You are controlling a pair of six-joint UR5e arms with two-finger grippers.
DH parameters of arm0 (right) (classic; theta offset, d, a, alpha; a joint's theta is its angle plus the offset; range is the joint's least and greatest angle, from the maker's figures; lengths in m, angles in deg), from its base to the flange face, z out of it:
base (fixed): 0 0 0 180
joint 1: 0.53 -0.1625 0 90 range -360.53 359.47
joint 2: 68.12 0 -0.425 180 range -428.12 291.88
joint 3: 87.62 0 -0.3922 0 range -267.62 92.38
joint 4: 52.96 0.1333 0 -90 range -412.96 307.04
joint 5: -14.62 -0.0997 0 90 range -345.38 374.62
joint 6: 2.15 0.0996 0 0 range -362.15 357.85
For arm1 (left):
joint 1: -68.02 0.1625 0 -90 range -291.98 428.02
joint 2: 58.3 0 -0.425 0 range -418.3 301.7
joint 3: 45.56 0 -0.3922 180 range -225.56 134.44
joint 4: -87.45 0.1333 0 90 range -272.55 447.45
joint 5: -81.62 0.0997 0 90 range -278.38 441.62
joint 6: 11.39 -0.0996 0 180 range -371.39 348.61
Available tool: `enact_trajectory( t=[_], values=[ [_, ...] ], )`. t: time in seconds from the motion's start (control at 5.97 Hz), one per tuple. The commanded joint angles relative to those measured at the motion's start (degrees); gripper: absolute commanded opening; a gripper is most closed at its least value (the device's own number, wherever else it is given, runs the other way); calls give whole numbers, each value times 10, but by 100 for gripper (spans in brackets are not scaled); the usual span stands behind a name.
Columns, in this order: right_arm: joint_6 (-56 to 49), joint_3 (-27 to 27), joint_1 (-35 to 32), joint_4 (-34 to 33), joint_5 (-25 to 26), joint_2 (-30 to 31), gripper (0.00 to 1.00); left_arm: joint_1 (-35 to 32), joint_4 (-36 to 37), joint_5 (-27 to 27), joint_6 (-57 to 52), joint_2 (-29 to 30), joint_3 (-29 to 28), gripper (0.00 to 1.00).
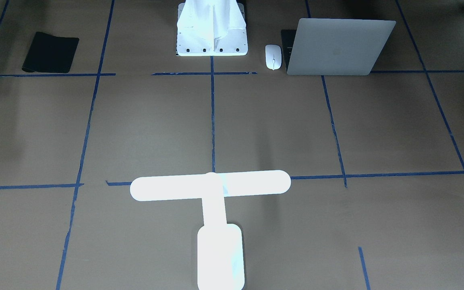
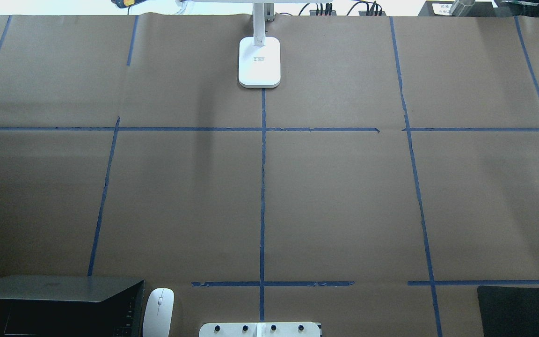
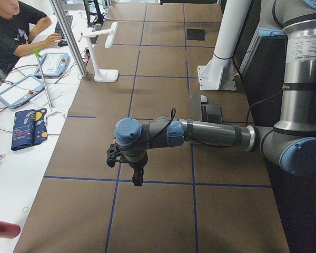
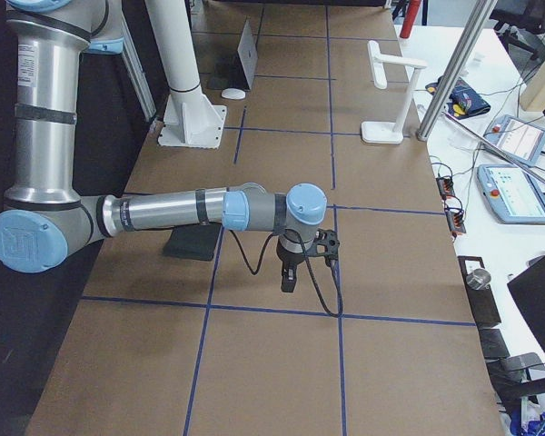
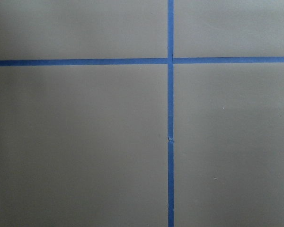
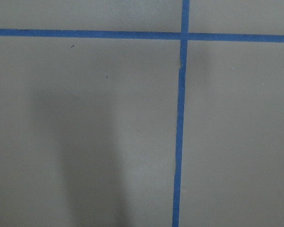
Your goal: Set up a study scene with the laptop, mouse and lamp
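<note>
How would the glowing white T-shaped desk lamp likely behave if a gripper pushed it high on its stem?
The white T-shaped desk lamp would probably tip: its long bar head sits atop a tall, narrow stem. Its flat base looks broad, so a low push there likely slides it over the brown paper. It looks rigid, not floppy.

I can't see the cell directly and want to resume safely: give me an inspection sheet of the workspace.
Surface: table covered in brown paper with a blue tape grid.
Job's things: laptop open at the robot's near left edge; mouse beside it; lamp lit, at the far middle edge.
Clutter: black mat at the near right.
Grippers: left gripper and right gripper hang over bare paper; the jaws of both are open.
Cables: black cable looping at the right wrist.
Surroundings: person seated at a side bench with pendants.
</note>
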Motion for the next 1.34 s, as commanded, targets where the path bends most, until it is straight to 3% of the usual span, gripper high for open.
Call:
enact_trajectory(
  t=[0.0,0.34,0.5,0.84,1.01,1.17],
  values=[
    [-6,2,8,47,-4,0,100,18,-8,-5,-1,-7,20,100],
    [0,-3,14,71,-18,5,100,57,0,-73,3,-16,80,100],
    [0,-2,24,72,-19,5,100,85,0,-143,31,-16,96,100],
    [-2,-1,32,85,-19,6,100,191,-5,-139,392,-17,224,100],
    [-1,-2,33,95,-19,6,100,241,-6,-89,535,-52,306,100],
    [0,-3,35,95,-19,5,100,295,-5,-68,606,-63,361,100]
  ],
)
